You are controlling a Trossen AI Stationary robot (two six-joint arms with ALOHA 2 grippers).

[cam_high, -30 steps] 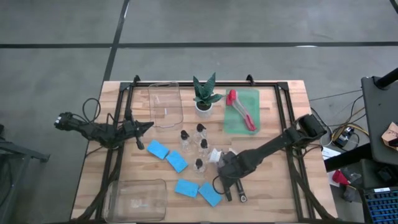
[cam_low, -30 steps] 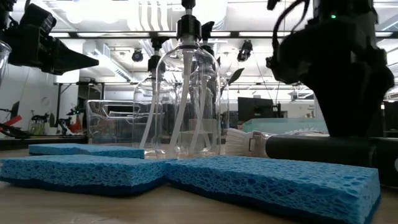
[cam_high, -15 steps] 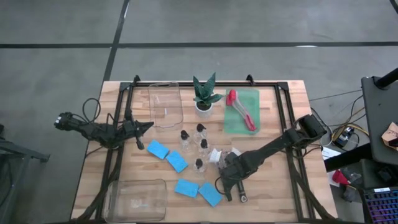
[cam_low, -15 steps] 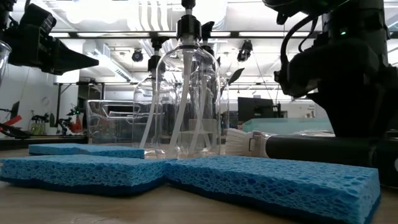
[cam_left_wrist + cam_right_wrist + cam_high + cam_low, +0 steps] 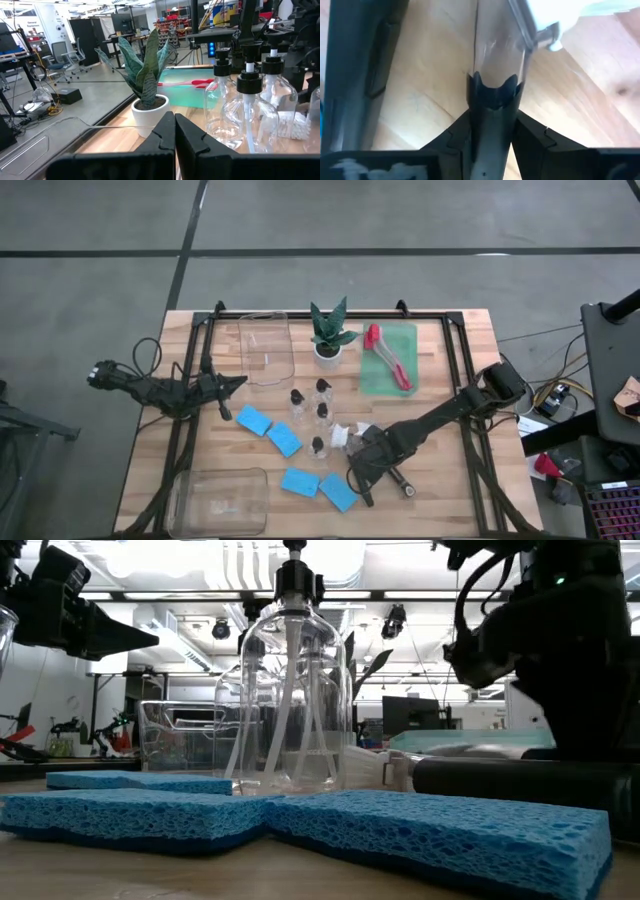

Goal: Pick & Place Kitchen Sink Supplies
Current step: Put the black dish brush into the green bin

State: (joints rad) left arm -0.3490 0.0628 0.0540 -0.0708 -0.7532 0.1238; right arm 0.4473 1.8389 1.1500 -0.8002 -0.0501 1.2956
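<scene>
Early days on this one — only the red brushes [image 5: 388, 358] have made it into the green tray [image 5: 376, 378], upper right of the overhead frame. The clear tray [image 5: 265, 347] at upper middle and the second clear tray [image 5: 221, 500] at lower left both look bare. Still loose on the surface [image 5: 450, 490]: four blue sponges [image 5: 254, 420] in a diagonal, the little bottles [image 5: 320, 412] mid-frame. The right tool [image 5: 365, 473], lower middle, is pinched narrow around a black brush handle [image 5: 490, 110]. The left tool [image 5: 238, 381], at middle left, is fully closed on nothing — just parked.
</scene>
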